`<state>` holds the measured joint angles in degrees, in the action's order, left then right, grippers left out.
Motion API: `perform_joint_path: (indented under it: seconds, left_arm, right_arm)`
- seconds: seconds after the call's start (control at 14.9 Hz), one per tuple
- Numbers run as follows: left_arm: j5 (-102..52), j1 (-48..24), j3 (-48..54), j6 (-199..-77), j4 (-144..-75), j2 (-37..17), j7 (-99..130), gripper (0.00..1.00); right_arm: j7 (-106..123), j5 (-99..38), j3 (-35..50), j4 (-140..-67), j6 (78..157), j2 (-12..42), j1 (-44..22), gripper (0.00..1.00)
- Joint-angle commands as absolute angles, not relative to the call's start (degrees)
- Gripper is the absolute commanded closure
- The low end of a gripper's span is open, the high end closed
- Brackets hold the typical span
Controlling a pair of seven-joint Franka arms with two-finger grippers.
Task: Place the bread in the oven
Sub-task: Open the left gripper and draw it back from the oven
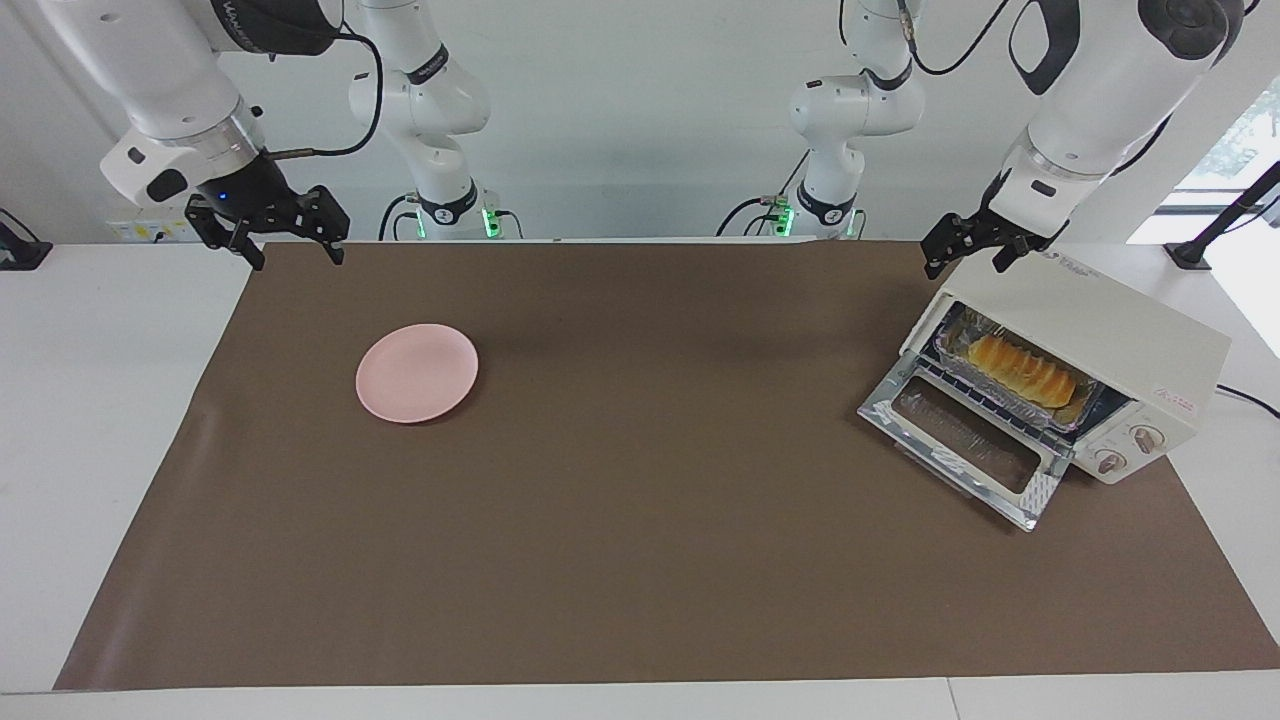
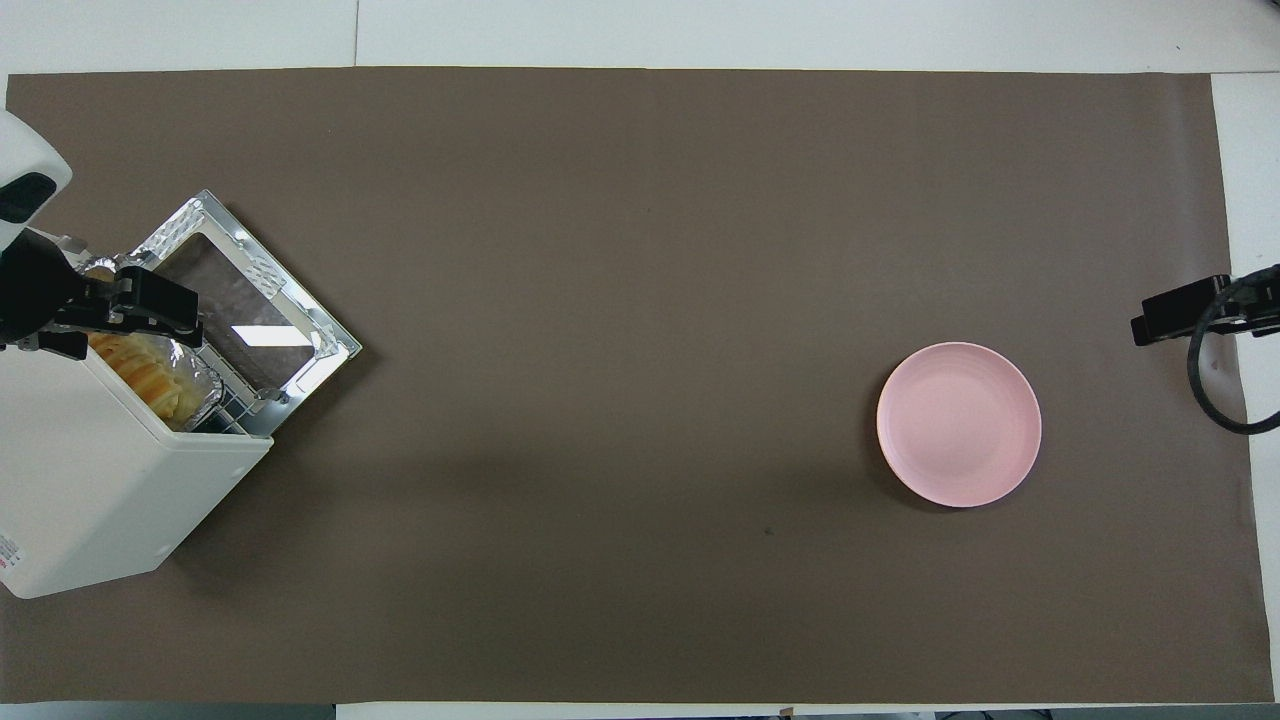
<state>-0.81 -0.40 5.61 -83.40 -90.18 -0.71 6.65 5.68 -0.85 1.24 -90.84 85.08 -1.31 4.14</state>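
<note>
I see the ridged yellow-orange bread (image 1: 1022, 370) lying in a silver foil tray (image 1: 1082, 412) inside the cream-white boxy oven (image 1: 1100, 330) at the bench's left-arm end, door down. Left gripper (image 1: 964, 251) hovers over the oven, spread, empty. Right gripper (image 1: 292, 238), spread, waits over the opposite corner.

bread (image 1: 1022, 371) in tray (image 1: 960, 362) inside oven (image 1: 1100, 330), door (image 1: 965, 440) dropped open, oven at left arm's end of worktop (image 1: 640, 560), plate (image 1: 417, 372) toward right arm's end, well apart
</note>
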Motion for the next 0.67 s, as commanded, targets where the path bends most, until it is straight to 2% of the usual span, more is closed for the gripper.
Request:
perform_joint_path:
  seconds: [0.0, 0.6]
  left_arm:
    - [-2.11, 1.58, 5.63, -83.41, -90.09, -0.88, 2.47, 0.00]
    - [-2.64, 1.32, 3.60, -83.93, -90.09, -1.32, 0.53, 0.00]
  right_arm:
    - [5.10, -1.58, 1.67, -92.20, 84.81, -2.55, 4.66, 0.00]
    - [5.10, -1.58, 1.67, -92.20, 84.73, -2.55, 4.66, 0.00]
